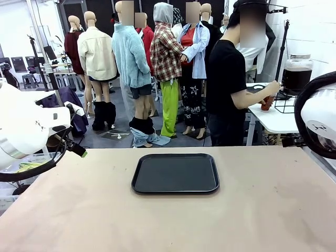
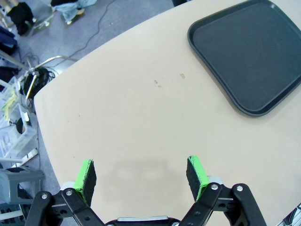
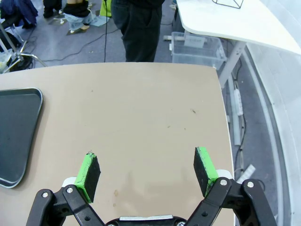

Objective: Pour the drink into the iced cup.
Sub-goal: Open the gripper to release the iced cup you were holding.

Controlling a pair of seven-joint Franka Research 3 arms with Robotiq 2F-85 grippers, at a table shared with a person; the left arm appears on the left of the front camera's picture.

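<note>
The drink (image 1: 296,79) is a dark liquid in a big clear jar with a lid, standing on a white side table (image 1: 273,119) behind my table at the far right. A person in a black T-shirt (image 1: 226,79) stands by it and holds a small reddish-brown thing (image 1: 267,102) up to the jar; it is too small to tell what it is. The iced cup is out of view. My left gripper (image 2: 141,165) hangs open over bare tabletop. My right gripper (image 3: 146,157) is open too, above the table's right part. Nothing lies between either pair of fingers.
A black tray (image 1: 175,173) with nothing on it lies in the middle of the beige table, also seen as the tray (image 2: 249,52) and the tray (image 3: 16,132). My white arms (image 1: 21,131) (image 1: 320,121) flank the table. A clear plastic bin (image 3: 195,47) stands under the side table.
</note>
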